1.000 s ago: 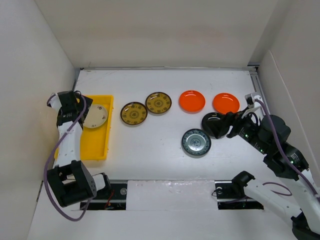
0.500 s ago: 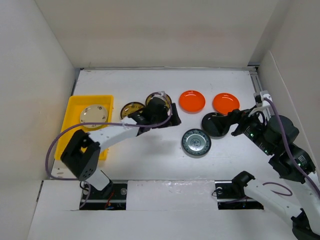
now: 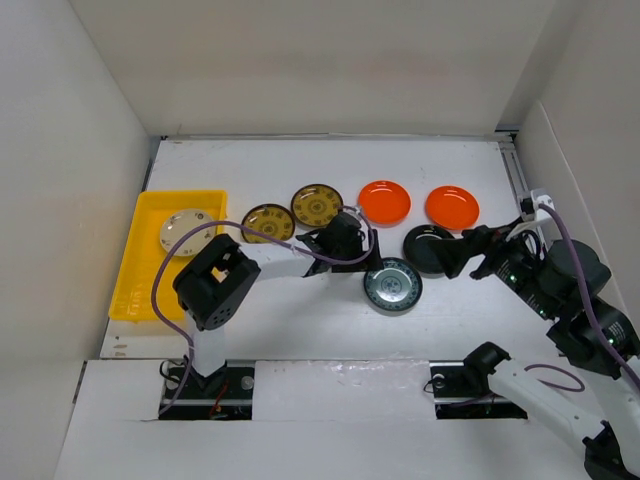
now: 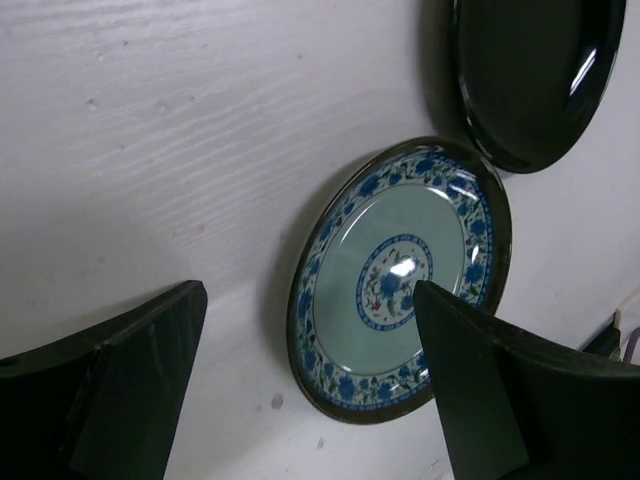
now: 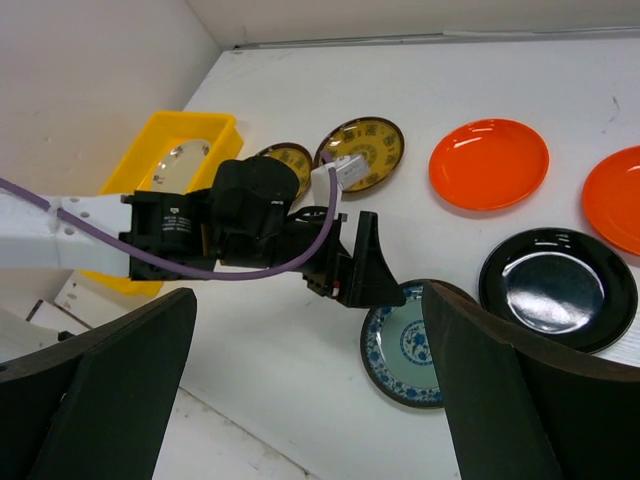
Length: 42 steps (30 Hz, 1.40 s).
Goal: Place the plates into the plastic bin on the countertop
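On the countertop (image 3: 300,160) at mid-table, just beyond the left gripper (image 3: 355,243): the grey-teal patterned plate (image 3: 392,284), flat, face up, a little to the near-right of the fingertips. In the left wrist view, right of centre, partly behind the right finger. Jaws spread wide, nothing between them, no contact with the rim yet.

Round, so no long axis to line up with; any part of the rim equally good, the left edge nearest. Clearly the left arm's plate. Right gripper (image 3: 468,250) high above the table, also fully spread and empty.

Tight on 1 side only: black plate just beside the grey-teal one at its far-right, rims close, perhaps touching; hard to tell. Open white surface to the left and near side, so best approached from there.

Far to the left, well apart: the plastic bin (image 3: 150,290), long axis running near to far along the left wall, 1 cream plate (image 3: 187,232) in its far half, near half bare. Between: 2 brown-gold plates (image 3: 267,224), slightly farther back. Probably safest to carry along the near side of these, lifted clear of the bin's wall.
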{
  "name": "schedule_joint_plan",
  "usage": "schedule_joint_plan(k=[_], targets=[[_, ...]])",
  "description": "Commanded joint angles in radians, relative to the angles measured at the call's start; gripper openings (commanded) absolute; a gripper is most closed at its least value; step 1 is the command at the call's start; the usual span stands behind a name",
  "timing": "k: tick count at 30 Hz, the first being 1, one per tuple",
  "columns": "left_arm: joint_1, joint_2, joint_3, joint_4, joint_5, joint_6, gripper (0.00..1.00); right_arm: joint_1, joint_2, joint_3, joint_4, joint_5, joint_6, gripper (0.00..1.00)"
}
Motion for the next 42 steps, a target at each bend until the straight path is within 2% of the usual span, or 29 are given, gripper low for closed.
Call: schedule_joint_plan(k=[1, 3, 5, 6, 8, 10, 11, 12, 16, 19, 23, 24, 26, 27, 30, 31, 33, 34, 38, 42], targets=[[-0.004, 0.034, 0.01, 0.041, 0.045, 0.002, 0.8, 0.004, -0.014, 0.014, 0.013, 0.016, 0.011, 1.0], [-0.004, 0.064, 0.01, 0.051, 0.057, 0.002, 0.63, 0.004, -0.014, 0.014, 0.013, 0.016, 0.011, 1.0], [-0.004, 0.086, 0.01, 0.065, 0.07, 0.002, 0.52, 0.004, -0.014, 0.014, 0.013, 0.016, 0.011, 1.0], [-0.004, 0.086, 0.01, 0.065, 0.07, 0.002, 0.42, 0.004, -0.014, 0.014, 0.013, 0.016, 0.011, 1.0], [-0.004, 0.086, 0.01, 0.065, 0.061, -0.009, 0.34, 0.004, -0.014, 0.014, 0.013, 0.016, 0.011, 1.0], [-0.004, 0.086, 0.001, 0.045, 0.039, -0.009, 0.21, 0.004, -0.014, 0.014, 0.013, 0.016, 0.011, 1.0], [-0.004, 0.086, 0.0, 0.026, 0.029, -0.009, 0.05, 0.004, -0.014, 0.014, 0.013, 0.016, 0.011, 1.0], [-0.004, 0.074, 0.0, -0.011, 0.016, -0.009, 0.0, 0.004, -0.014, 0.014, 0.013, 0.016, 0.011, 1.0], [-0.004, -0.021, 0.024, -0.141, -0.089, 0.016, 0.0, 0.004, -0.014, 0.005, 0.024, 0.016, 0.011, 1.0], [0.075, -0.142, 0.024, -0.186, -0.114, 0.028, 0.0, 0.004, -0.014, -0.004, 0.034, 0.007, 0.02, 1.0], [0.256, -0.314, 0.024, -0.312, -0.157, -0.003, 0.0, 0.004, -0.005, -0.004, 0.056, -0.002, 0.02, 1.0], [0.352, -0.352, 0.024, -0.312, -0.168, -0.003, 0.0, 0.004, -0.005, -0.004, 0.056, -0.002, 0.02, 1.0], [0.472, -0.464, -0.002, -0.333, -0.139, -0.027, 0.0, 0.004, -0.005, -0.015, 0.067, -0.002, 0.02, 1.0], [0.59, -0.498, -0.003, -0.334, -0.139, -0.027, 0.0, 0.004, 0.004, -0.015, 0.067, -0.002, 0.02, 1.0], [0.782, -0.589, -0.027, -0.369, -0.171, -0.057, 0.0, 0.004, 0.014, -0.024, 0.088, -0.014, 0.011, 1.0], [0.904, -0.598, -0.027, -0.393, -0.2, -0.087, 0.0, 0.004, 0.014, -0.024, 0.088, -0.014, 0.011, 1.0], [1.008, -0.598, -0.042, -0.404, -0.217, -0.109, 0.0, 0.004, 0.014, -0.024, 0.108, -0.025, 0.011, 1.0], [1.099, -0.598, -0.059, -0.392, -0.217, -0.118, 0.0, 0.004, 0.024, -0.024, 0.108, -0.025, 0.002, 1.0], [1.239, -0.508, -0.059, -0.383, -0.214, -0.142, 0.0, 0.004, 0.044, -0.024, 0.117, -0.047, -0.007, 1.0], [1.293, -0.454, -0.059, -0.392, -0.225, -0.155, 0.0, 0.004, 0.064, -0.006, 0.117, -0.057, -0.029, 1.0]])
